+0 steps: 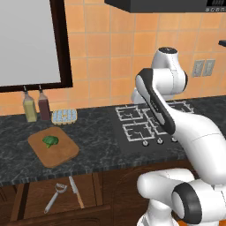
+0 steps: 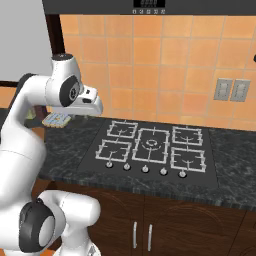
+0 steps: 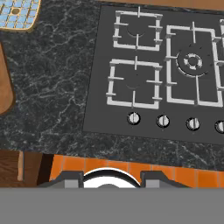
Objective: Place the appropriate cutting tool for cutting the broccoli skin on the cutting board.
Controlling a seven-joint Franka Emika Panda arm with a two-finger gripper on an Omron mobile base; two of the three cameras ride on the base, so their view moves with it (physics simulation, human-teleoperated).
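So there's this long dark speckled counter [image 1: 97, 145] running along an orange tiled wall, with a black gas stove [image 2: 150, 150] set into it, five burners and a row of knobs along the front edge. The white robot arm [image 1: 176, 128] is folded up over the counter just left of the stove, and its gripper [image 3: 111, 181] hangs over the counter's front edge, looking down at the stone and the stove; the fingertips barely peek into the hand camera, so I can't tell if they're apart or together. Left of all that, the cutting board [image 1: 53, 149] lies flat on the counter with the broccoli [image 1: 50, 141] sitting on it, toward the back. Under the board a drawer [image 1: 53, 196] is pulled open, and the knife [image 1: 76, 191] lies inside, handle toward the front, right beside a silver peeler [image 1: 55, 198], not touching it. Behind the board, against the wall, stand two bottles [image 1: 37, 106] and a blue-tiled trivet [image 1: 64, 116].
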